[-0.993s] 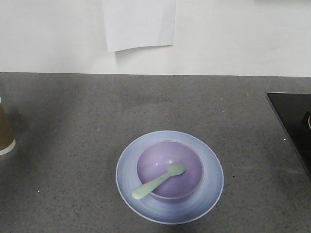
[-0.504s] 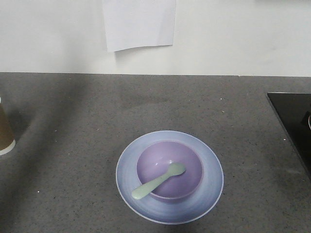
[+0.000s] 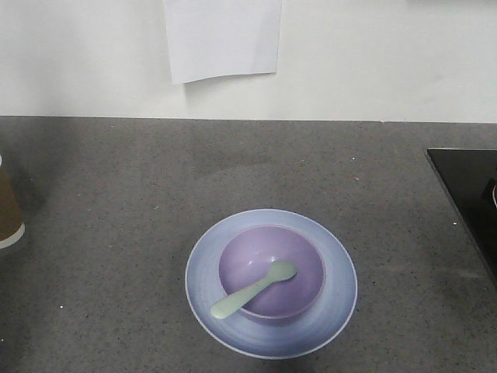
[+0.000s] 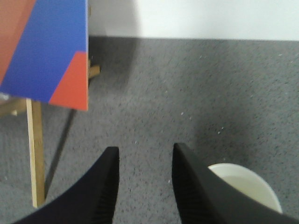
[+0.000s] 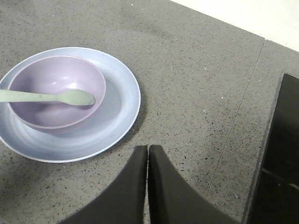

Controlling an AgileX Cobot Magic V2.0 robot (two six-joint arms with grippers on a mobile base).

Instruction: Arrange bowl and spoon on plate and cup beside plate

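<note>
The pale blue plate (image 3: 326, 311) lies at the front middle of the grey counter, with the lavender bowl (image 3: 299, 256) on it. The mint-green spoon (image 3: 252, 291) rests in the bowl, its handle over the front-left rim. The brown paper cup (image 3: 8, 210) stands at the far left edge, partly cut off. From the left wrist, the cup's white rim (image 4: 247, 184) shows beside and below my right finger; the left gripper (image 4: 145, 151) is open over bare counter. The right gripper (image 5: 148, 149) is shut, empty, just right of the plate (image 5: 117, 112), the bowl (image 5: 51, 79) and the spoon (image 5: 51, 96).
A white sheet of paper (image 3: 223, 37) hangs on the back wall. A black panel (image 3: 470, 194) lies at the right edge of the counter. In the left wrist view a blue and red board (image 4: 44, 49) on a wooden stand (image 4: 36, 154) is at the left.
The shadow over the left part of the counter has drawn away. Plate, bowl, spoon and cup have not moved.
</note>
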